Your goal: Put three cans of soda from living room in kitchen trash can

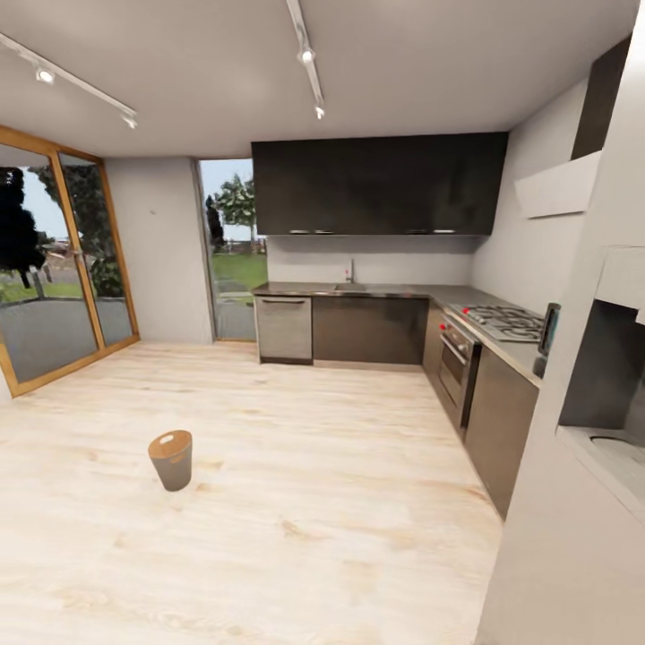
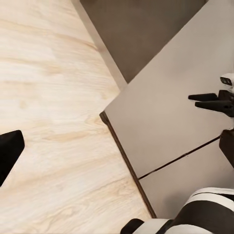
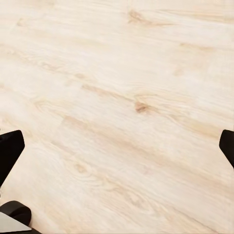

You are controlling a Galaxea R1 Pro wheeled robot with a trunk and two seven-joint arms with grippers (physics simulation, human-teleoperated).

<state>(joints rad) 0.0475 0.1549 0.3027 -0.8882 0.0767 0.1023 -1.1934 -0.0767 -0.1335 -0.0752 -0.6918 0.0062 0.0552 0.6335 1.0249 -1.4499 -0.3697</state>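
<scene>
Pale wood floor (image 3: 122,112) lies under the right claw (image 3: 119,151), whose two dark fingertips sit at opposite edges of the right wrist view, spread wide apart with nothing between them. On the left wrist view, the left claw (image 2: 119,148) is likewise spread open and empty: one dark fingertip (image 2: 9,151) shows over the floorboards, the other at the far edge, over a grey-white panel (image 2: 165,117) that meets the floor along a dark base strip; part of the robot's black-and-white body (image 2: 204,214) shows near it. Further out, in the head view, the bin (image 1: 171,459) stands alone on the kitchen floor, left of centre, upright or slightly tilted, its brown inside showing at the rim, well apart from the cabinets. Beyond it, a run of dark lower cabinets (image 1: 367,329) lines the back wall with a steel dishwasher (image 1: 284,328) at its left end and a sink tap above, dark wall cupboards (image 1: 376,184) overhead. Along the right wall sit an oven (image 1: 455,360) and a gas hob (image 1: 502,321). Wood-framed glass doors (image 1: 54,269) stand at the left.
</scene>
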